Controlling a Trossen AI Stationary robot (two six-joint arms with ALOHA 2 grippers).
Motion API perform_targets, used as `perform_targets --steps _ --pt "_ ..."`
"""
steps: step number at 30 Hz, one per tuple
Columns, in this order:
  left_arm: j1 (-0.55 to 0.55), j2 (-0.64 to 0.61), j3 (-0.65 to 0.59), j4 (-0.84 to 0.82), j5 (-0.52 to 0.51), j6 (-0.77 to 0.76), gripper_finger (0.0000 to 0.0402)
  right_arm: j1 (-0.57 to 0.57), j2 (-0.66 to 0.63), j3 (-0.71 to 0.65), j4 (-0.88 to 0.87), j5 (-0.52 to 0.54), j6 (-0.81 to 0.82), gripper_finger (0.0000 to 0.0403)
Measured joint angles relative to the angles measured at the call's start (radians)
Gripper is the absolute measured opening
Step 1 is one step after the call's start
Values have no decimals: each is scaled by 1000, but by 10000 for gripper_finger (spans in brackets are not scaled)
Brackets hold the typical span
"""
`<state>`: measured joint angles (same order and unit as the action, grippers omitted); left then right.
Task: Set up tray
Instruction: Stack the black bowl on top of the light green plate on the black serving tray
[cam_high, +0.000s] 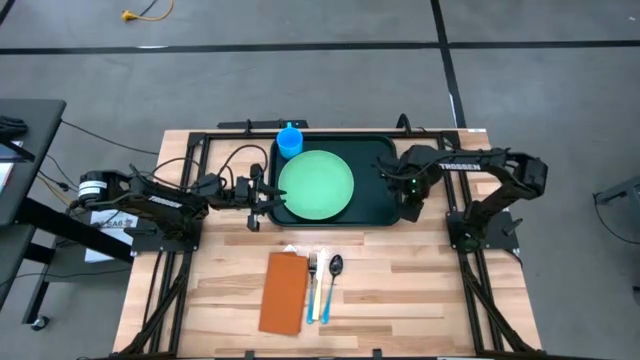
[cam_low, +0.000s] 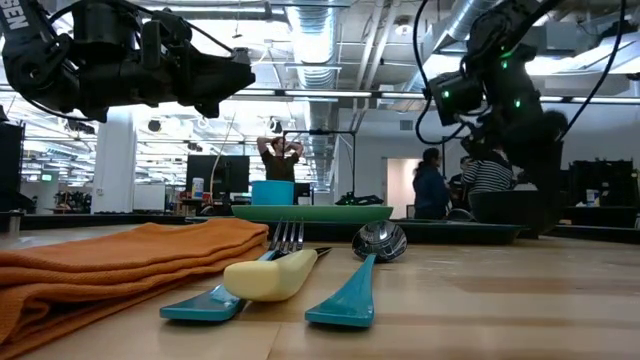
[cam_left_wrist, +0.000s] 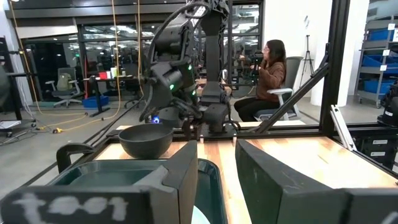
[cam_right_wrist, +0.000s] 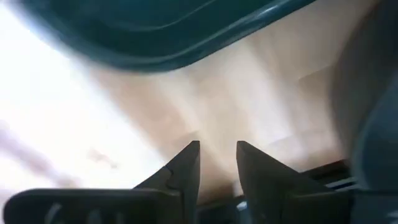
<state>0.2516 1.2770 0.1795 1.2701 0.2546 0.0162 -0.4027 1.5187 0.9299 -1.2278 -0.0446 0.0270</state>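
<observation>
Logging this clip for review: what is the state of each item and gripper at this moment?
tray: flat at the table's far side, holding plate and cup.
plate: lying in the tray, nothing on it.
cup: upright, tray's far left corner.
napkin: folded on the table.
fork, spoon: beside the napkin, outside the tray.
left gripper: at the tray's left rim.
right gripper: at the tray's right end, fingers slightly apart.

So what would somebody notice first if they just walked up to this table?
Probably the bright green plate sitting in the dark green tray at the far middle of the table, with a blue cup at the tray's far left corner. Two dark arms flank the tray, one on each side. Nearer the front lie an orange napkin, a fork and a spoon.
</observation>
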Motion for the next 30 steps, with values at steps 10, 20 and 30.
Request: perform_targets --steps 10,20,30 --pt "0 0 0 0 0 0 98 78 -3 143 -130 130 51 143" --pt "0 0 1 0 0 0 98 31 -3 151 -117 261 19 217" --pt "0 0 1 0 0 0 98 -54 10 149 -38 218 -67 222"
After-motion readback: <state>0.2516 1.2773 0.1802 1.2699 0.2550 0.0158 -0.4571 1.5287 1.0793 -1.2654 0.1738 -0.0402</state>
